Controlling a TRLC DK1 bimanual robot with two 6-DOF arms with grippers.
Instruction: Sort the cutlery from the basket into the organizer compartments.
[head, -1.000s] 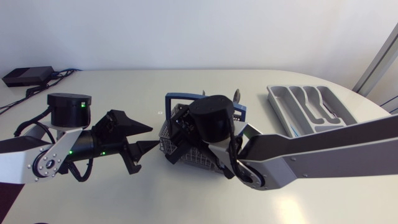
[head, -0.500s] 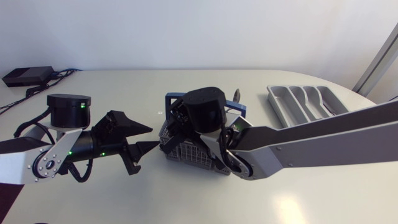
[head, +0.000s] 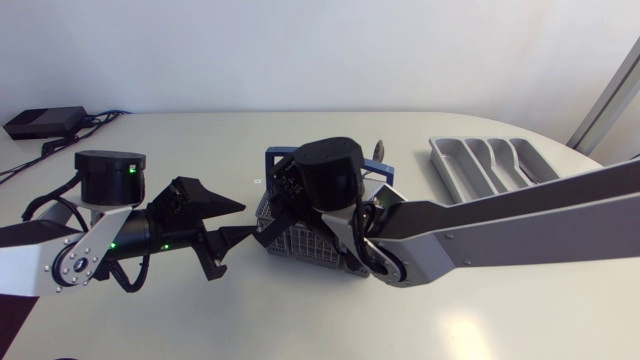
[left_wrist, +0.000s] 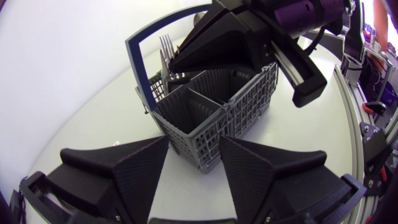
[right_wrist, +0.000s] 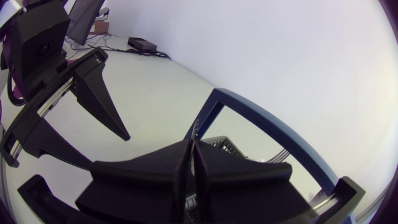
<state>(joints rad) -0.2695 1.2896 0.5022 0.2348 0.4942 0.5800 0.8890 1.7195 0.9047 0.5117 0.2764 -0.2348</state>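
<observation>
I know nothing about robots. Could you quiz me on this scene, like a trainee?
1. True or false: the left claw is shut on the basket.
2. Where is the right claw? A) lifted high in the air B) just above the basket C) folded back against its arm
3. Fill in: the basket's handle is ___ in colour.
Key: 1 false, it is open; 2 B, shut on a thin cutlery piece; 3 blue.

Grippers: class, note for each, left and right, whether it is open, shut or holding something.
Left gripper: open, fingers just short of the basket corner.
Right gripper: shut on a thin cutlery piece; its kind cannot be told.
</observation>
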